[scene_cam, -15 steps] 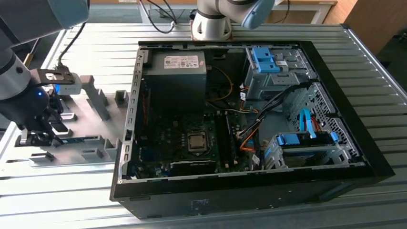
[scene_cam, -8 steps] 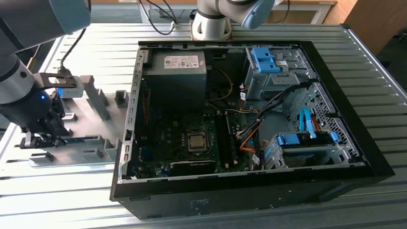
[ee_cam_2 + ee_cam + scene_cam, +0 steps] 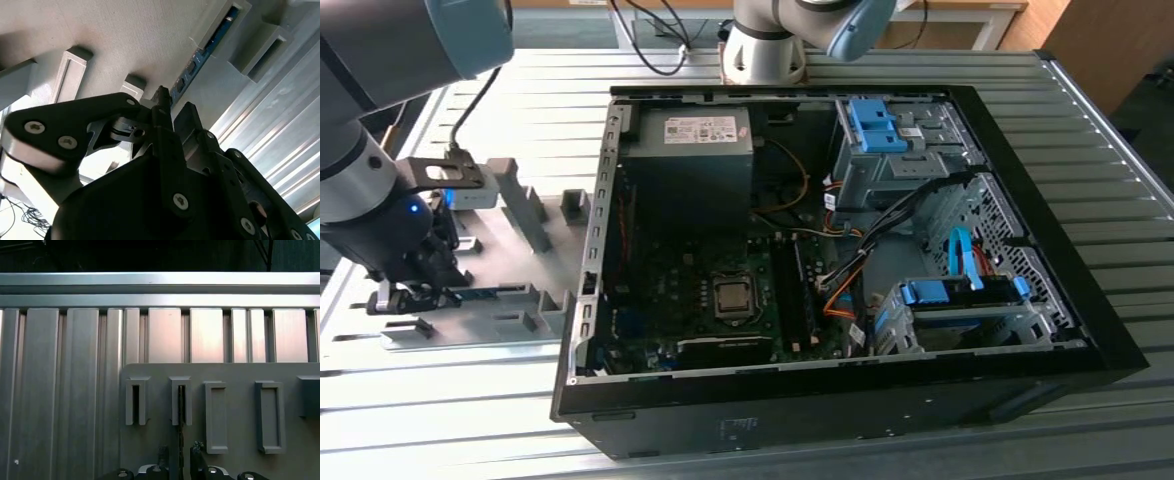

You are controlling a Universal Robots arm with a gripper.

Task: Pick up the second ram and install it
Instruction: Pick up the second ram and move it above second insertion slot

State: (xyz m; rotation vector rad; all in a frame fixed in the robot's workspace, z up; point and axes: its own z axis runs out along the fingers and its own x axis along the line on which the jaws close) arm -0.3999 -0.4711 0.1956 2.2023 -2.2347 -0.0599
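Grey plastic forms a holder plate [image 3: 487,250] on the slatted metal table [image 3: 520,80], at the exterior view's left of the open computer case [image 3: 854,415]. One of the plate's raised slots holds the second ram [image 3: 494,293] standing on its thin edge. In the second wrist view it shows as a blue strip with dark chips [image 3: 210,42], and in the first wrist view as a dark line seen edge-on [image 3: 181,405]. The gripper [image 3: 179,452] is down at the stick's near end. Its jaws stand apart, one finger on each side, with a sliver of plate visible between each finger and the board, so it is released and not clamping. Inside the case lie a boxy power supply [image 3: 687,150], a square processor socket [image 3: 734,297], orange cables [image 3: 841,290] and two light-blue drive brackets [image 3: 874,125]. The long dark memory slots beside the socket are too dim to tell what sits in them. The arm [image 3: 374,180] hides part of the plate, and the stick's lower edge is sunk in its slot.
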